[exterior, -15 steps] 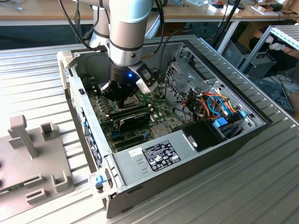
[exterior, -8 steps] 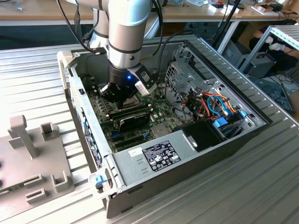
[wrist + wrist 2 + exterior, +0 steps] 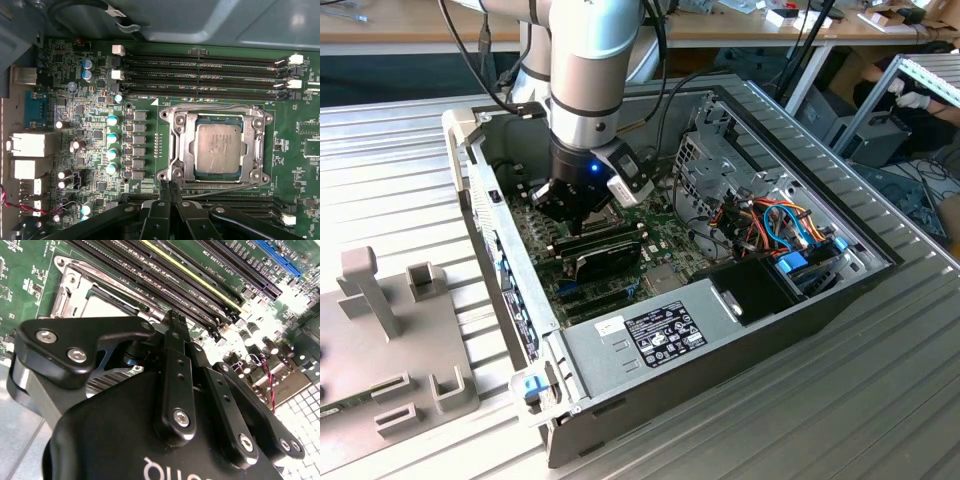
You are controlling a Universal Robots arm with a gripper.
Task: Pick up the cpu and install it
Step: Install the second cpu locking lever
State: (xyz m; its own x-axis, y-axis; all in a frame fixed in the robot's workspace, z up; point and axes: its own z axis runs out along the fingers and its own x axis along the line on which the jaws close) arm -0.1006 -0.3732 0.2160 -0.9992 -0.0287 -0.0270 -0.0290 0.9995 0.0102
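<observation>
Listing, largest first:

- Desk [image 3: 400,150]: ribbed metal, carrying the open computer case [image 3: 760,110] across the middle of the exterior view.
- Arm [image 3: 590,60]: reaching down into the case, toward the exterior view's left.
- Motherboard [image 3: 65,65]: green, with memory slots [image 3: 200,75] running beside the socket.
- Socket frame [image 3: 175,150]: metal, bordering the chip on all sides; whether its plate is latched is hard to judge.
- Claw [image 3: 168,187]: in both wrist views its fingers meet tip to tip with nothing between them, poised just beside the frame's edge.
- Cpu [image 3: 217,149]: lying flat inside the socket, silver-grey top up, apart from the claw.

Step in hand, by judgement: placement looks done, with the chip released. Any further move calls for a straight path clear of the slots and frame.
</observation>
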